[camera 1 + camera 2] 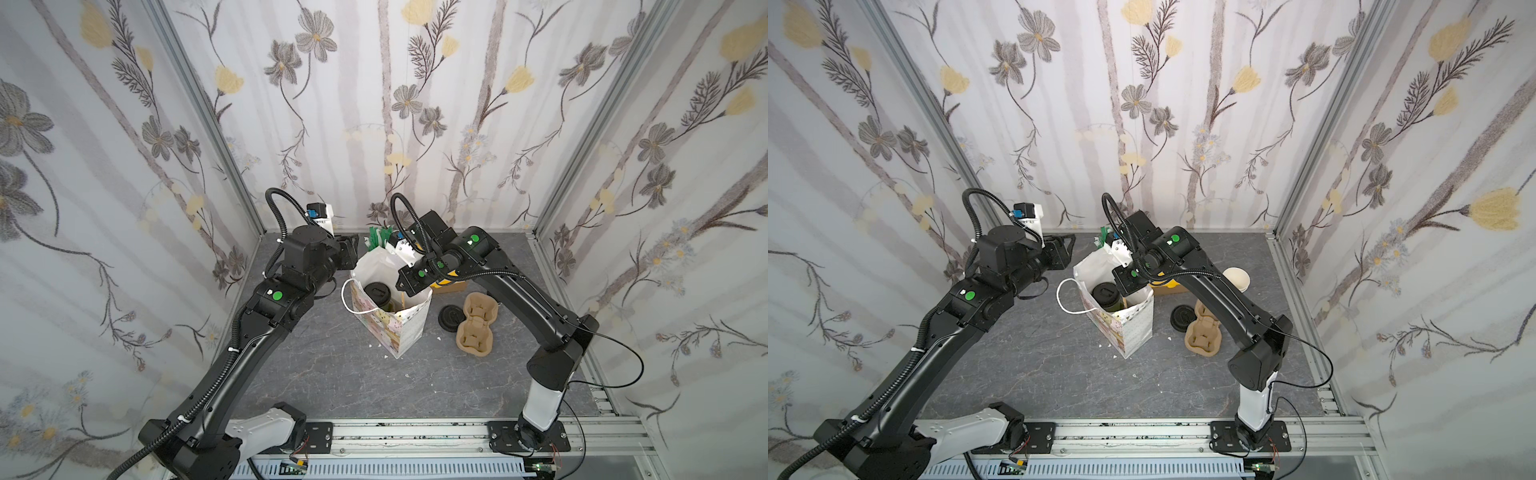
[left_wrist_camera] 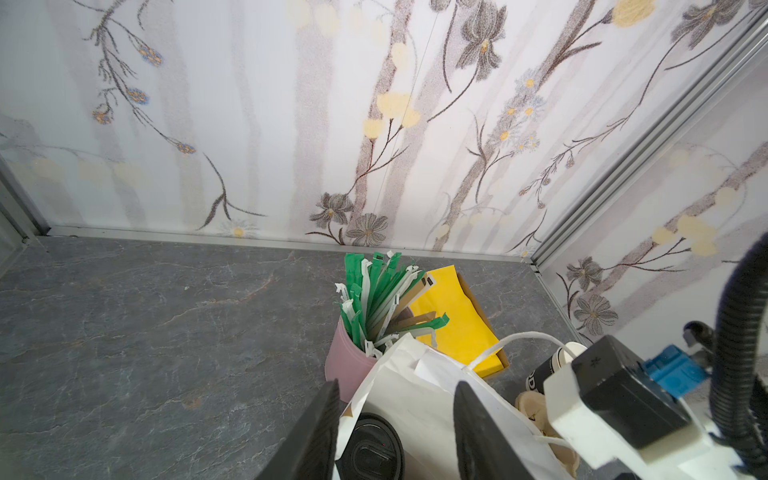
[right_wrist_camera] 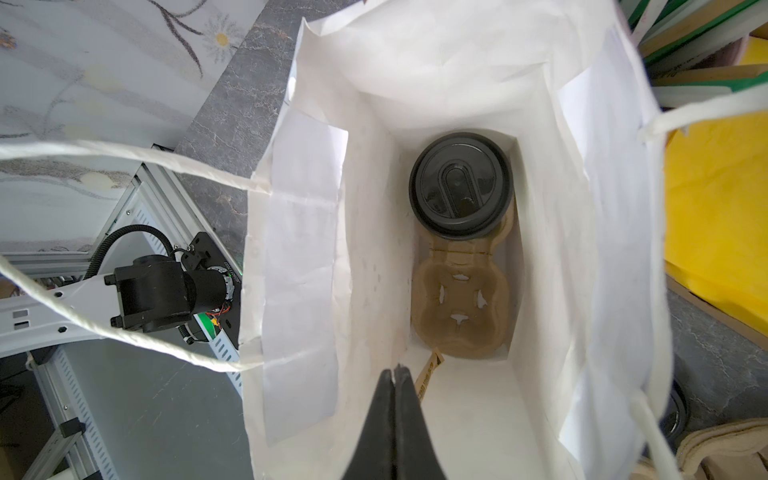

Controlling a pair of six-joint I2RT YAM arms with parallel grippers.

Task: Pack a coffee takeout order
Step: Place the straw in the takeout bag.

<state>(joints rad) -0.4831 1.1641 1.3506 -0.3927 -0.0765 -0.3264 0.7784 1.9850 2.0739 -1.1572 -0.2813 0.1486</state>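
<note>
While the right gripper (image 3: 395, 376) hangs clenched at the mouth of the bag (image 3: 469, 62), the stick (image 3: 428, 374) leans just beside its tips; whether pinched, I cannot tell. The lidded cup (image 3: 459, 183) sits in 1 slot of a carrier (image 3: 457, 307) on the bag's floor. The left gripper (image 2: 397, 388) stands released, clear of the bag's rim. The napkin (image 2: 457, 328) lies behind the bag.

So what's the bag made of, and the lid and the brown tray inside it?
Bag: paper, it seems, matte white with creases and folds. Lid: probably plastic, smooth black with a slight sheen. Tray: looks like moulded pulp, dull tan with ragged cut-outs.
</note>
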